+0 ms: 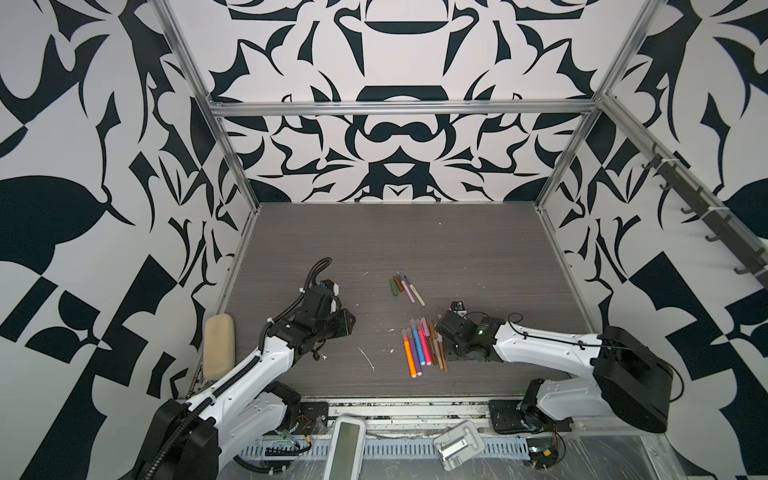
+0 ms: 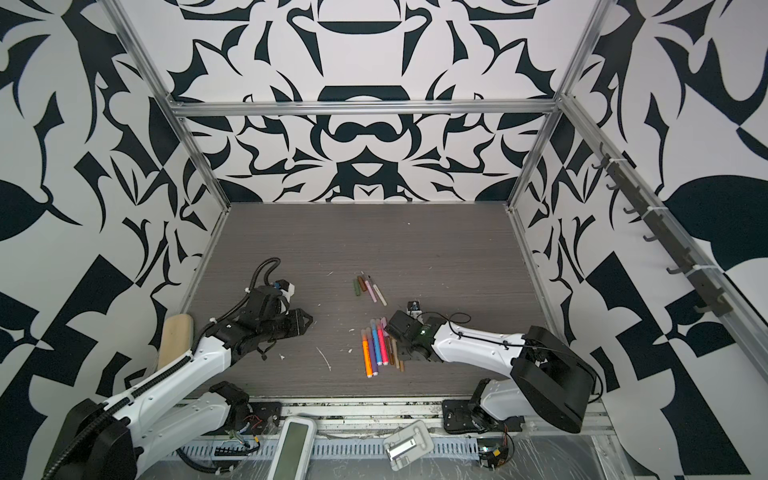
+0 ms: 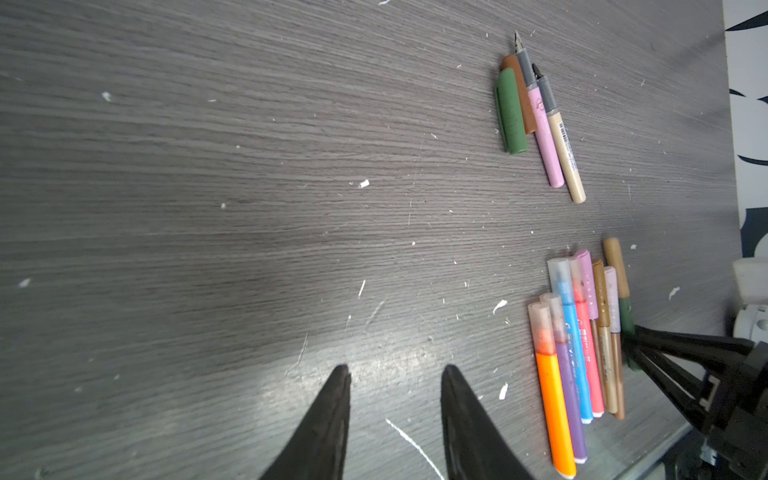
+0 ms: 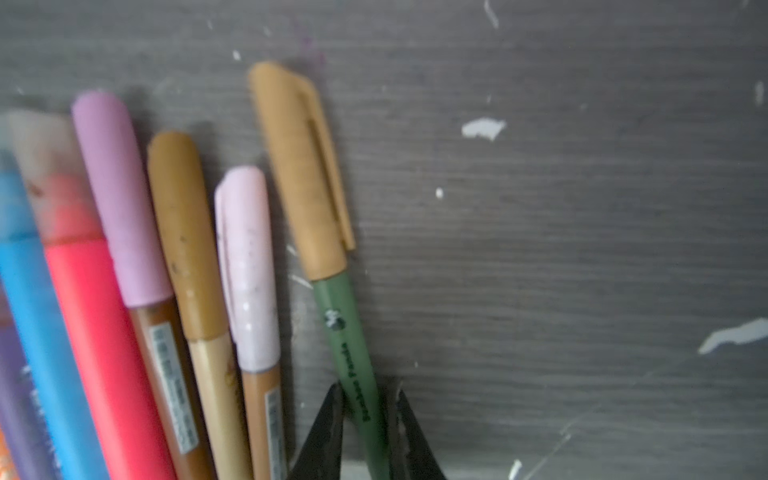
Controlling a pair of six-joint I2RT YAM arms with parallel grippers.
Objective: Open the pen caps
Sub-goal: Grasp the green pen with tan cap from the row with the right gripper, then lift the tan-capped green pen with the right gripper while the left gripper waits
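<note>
On my grey wood-grain table (image 1: 457, 249), capped pens (image 1: 417, 347) lie in a row near the front edge, a green pen (image 4: 345, 332) rightmost. Two uncapped pens (image 3: 552, 137) and two loose caps (image 3: 512, 112) lie mid-table, with white scraps (image 1: 367, 358) scattered.

The left arm (image 1: 245, 370) reaches in from the near left corner, forearm angled down. The left gripper (image 3: 395, 374) is held low, jaws parted, nothing between them. The right arm (image 1: 540, 345) stretches low toward the middle, and the right gripper (image 4: 365, 390) is nearly closed, pinching a green pen (image 4: 345, 332) from both sides.
</note>
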